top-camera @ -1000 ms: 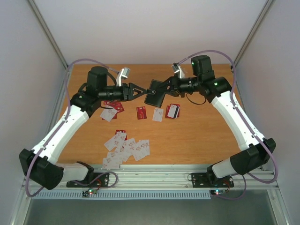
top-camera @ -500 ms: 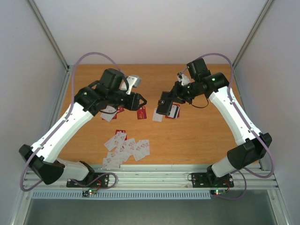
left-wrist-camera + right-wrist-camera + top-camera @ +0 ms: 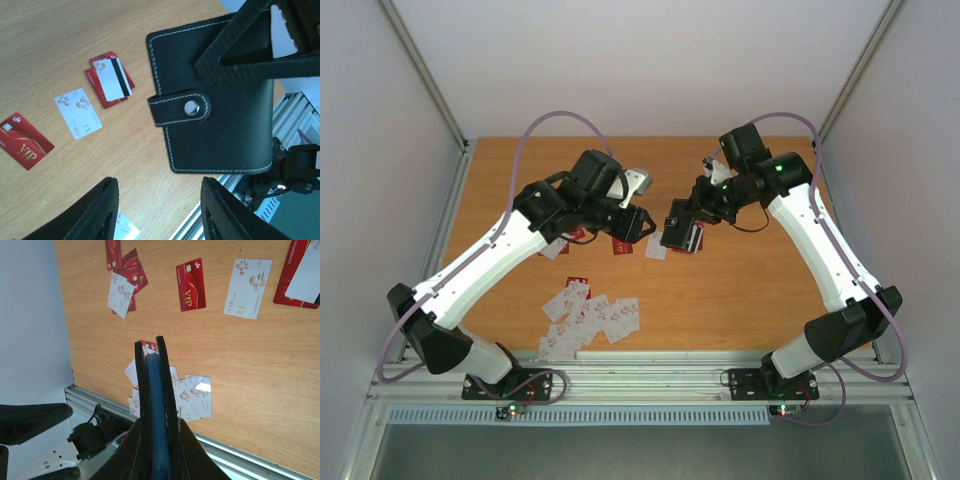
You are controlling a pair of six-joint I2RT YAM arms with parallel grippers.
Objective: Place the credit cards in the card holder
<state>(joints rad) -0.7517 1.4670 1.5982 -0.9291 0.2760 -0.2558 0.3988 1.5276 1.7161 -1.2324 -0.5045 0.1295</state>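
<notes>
**Holder fastened, cards waiting on the table**

Grip comes first here. The right gripper is pinched tight on the card holder and carries it in the air above the far half of the table, about midway between the left and right edges. The left gripper hangs just beside it, fingers spread and holding nothing.

The step in hand looks to be opening the holder. The snap tab is fastened across its front, so the left fingers should catch the tab's free end and peel it away from the cover. The right gripper needs to hold firm so the holder does not twist out. Pulling on the whole cover would likely drag the holder loose.

The holder is black with pale stitching round its border and a small metal stud on the tab. Seen edge-on from the right wrist, a bluish lining shows between the two covers.

The credit cards lie loose. There is a heap by the near edge, and a few more lie beneath the grippers, one with a dark stripe
</notes>
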